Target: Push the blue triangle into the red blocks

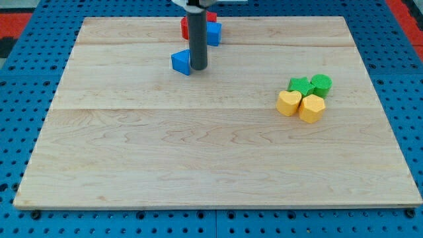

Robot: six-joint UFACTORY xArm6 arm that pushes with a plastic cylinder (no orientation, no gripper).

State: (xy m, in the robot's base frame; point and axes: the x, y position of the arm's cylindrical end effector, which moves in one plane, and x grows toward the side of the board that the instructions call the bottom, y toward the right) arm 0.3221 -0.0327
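Camera view: my tip [198, 69] rests on the board [198, 165], touching the right side of the blue triangle [180, 62]. No claw is fitted; the rod holds nothing. Red blocks [186, 27] lie near the top edge, partly hidden behind the rod, beside a blue block [213, 32]. Green and yellow blocks [305, 96] sit close together at the right. Judgement: triangle is light, rigid, likely to slide and rotate easily; contact should move to its lower face, centred.
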